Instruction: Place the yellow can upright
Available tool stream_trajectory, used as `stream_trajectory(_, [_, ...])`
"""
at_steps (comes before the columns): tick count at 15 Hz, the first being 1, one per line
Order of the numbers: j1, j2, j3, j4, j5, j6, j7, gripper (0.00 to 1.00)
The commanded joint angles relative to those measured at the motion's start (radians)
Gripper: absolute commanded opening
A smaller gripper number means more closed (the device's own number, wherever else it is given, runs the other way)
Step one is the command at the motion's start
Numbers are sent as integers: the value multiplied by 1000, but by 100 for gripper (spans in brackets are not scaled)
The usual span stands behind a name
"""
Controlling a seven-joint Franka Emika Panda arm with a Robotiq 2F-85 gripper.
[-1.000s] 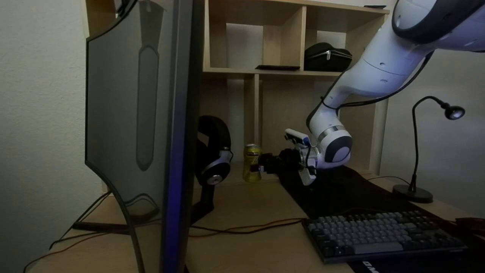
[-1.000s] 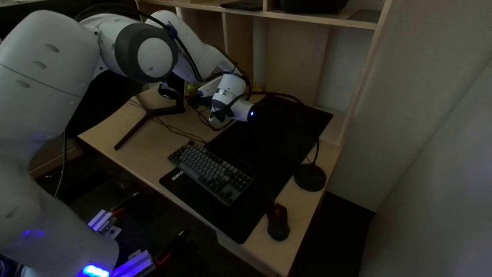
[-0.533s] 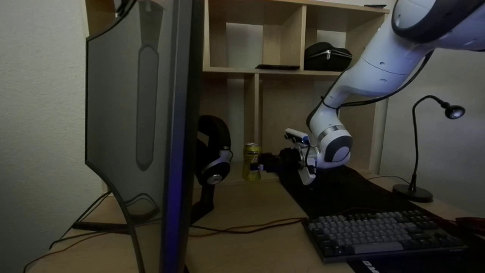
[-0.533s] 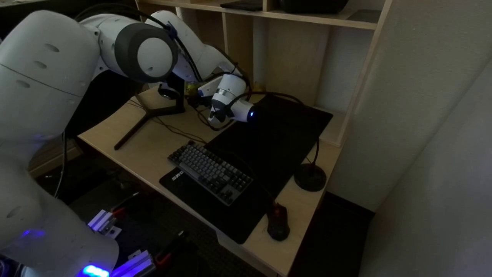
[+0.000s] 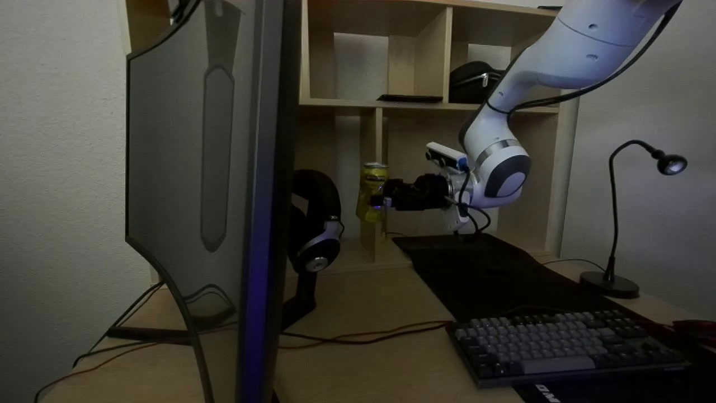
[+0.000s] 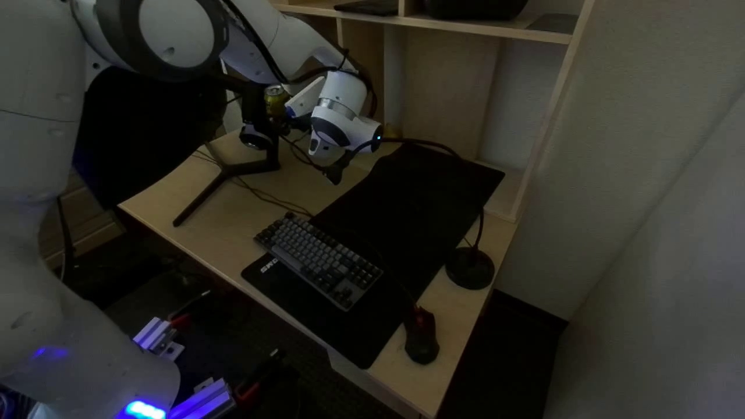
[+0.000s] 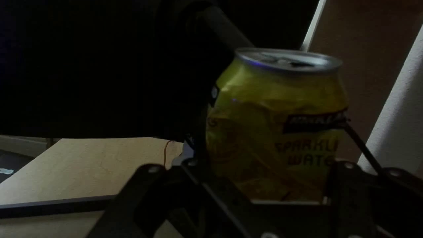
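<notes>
The yellow can (image 5: 369, 182) is in the air above the back of the desk, its silver top up, with a slight tilt. My gripper (image 5: 381, 200) reaches it from the side and is shut on its lower part. In the wrist view the can (image 7: 277, 105) stands between the two dark fingers (image 7: 347, 185), its dented side and open lid facing me. In an exterior view only the can's top part (image 6: 275, 100) shows beside the wrist; the gripper there is dark and mostly hidden.
Black headphones (image 5: 324, 240) on a stand are left of the can, behind the big monitor (image 5: 268, 224). A wooden shelf unit (image 5: 414, 104) stands behind. A keyboard (image 5: 559, 341), lamp (image 5: 609, 282), mouse (image 6: 421, 337) and dark mat (image 6: 401, 215) are on the desk (image 6: 192, 174).
My gripper has risen with the can in it. The can was low near the desk and now hangs well above it. The arm's wrist and elbow have shifted with the lift.
</notes>
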Motion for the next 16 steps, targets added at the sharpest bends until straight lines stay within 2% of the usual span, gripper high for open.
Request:
stream_trajectory(1, [13, 46, -18, 31, 14, -18, 8, 45])
stream_trajectory(3, [19, 116, -22, 73, 25, 12, 19, 45])
stream_trajectory(8, [20, 245, -23, 155, 52, 55, -46, 45])
stream_trajectory(12, [31, 308, -31, 210, 47, 130, -96, 45])
stream_trajectory(15, [29, 335, -32, 243, 39, 180, -63, 45])
stream_trajectory(16, [18, 317, -21, 207, 34, 153, -79, 70])
